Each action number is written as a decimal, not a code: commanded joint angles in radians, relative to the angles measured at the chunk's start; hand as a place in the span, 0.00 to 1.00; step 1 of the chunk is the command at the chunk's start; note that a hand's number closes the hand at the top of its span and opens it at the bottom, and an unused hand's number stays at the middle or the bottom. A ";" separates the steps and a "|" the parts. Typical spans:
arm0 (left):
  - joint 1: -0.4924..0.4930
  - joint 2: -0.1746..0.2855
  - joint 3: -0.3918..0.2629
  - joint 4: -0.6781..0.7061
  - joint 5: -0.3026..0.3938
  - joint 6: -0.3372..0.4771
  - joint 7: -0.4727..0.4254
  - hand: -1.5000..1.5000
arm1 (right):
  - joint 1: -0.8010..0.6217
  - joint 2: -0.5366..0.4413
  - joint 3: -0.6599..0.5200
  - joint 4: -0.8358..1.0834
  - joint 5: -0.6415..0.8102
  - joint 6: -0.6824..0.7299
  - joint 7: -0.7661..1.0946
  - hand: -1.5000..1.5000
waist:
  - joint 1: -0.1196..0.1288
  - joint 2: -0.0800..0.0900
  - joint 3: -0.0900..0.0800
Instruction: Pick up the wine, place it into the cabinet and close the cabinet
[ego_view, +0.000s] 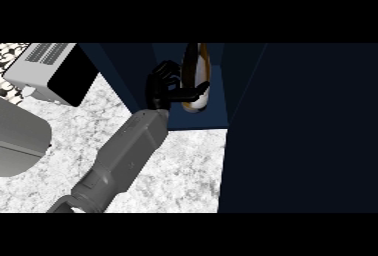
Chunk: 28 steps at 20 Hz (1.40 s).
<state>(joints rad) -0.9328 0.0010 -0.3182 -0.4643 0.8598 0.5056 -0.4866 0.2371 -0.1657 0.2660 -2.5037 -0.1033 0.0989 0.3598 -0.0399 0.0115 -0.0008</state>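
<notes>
Wine: the wine is inside the open cabinet, between its dark blue walls. It is a slim, tall bottle of dark glass with a tan edge and a pale lower end. Whether it already rests on the cabinet floor I cannot tell.
Left hand: the left hand is at the opening. Its fingers curl at the bottle's left side and the thumb lies across its front, so it appears to grip the bottle.
Right hand: out of view.
Risk, bottle: being narrow, it would likely topple if the fingers snag it on release.
Risk, door: the door stands wide at the right — swung too soon, it could hit the forearm or the bottle.
</notes>
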 joint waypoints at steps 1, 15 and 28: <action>-0.115 -0.001 0.017 0.053 -0.020 0.044 -0.007 1.00 | 0.011 -0.008 -0.034 -0.145 -0.105 -0.006 0.075 0.00 | -0.004 -0.004 0.001; -0.223 0.058 -0.006 0.319 -0.153 0.183 -0.017 0.00 | 0.058 0.002 -0.002 -0.118 -0.103 0.045 0.022 0.00 | -0.022 0.004 0.001; -0.251 0.093 0.007 0.389 -0.193 0.145 0.003 0.00 | 0.053 0.033 0.055 -0.115 -0.051 0.034 0.023 0.00 | -0.023 0.006 0.000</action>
<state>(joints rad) -1.1632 0.0358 -0.3191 -0.1137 0.6758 0.6726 -0.5169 0.2580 -0.1281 0.3140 -2.4986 -0.1008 0.1362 0.3360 -0.0682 0.0100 0.0031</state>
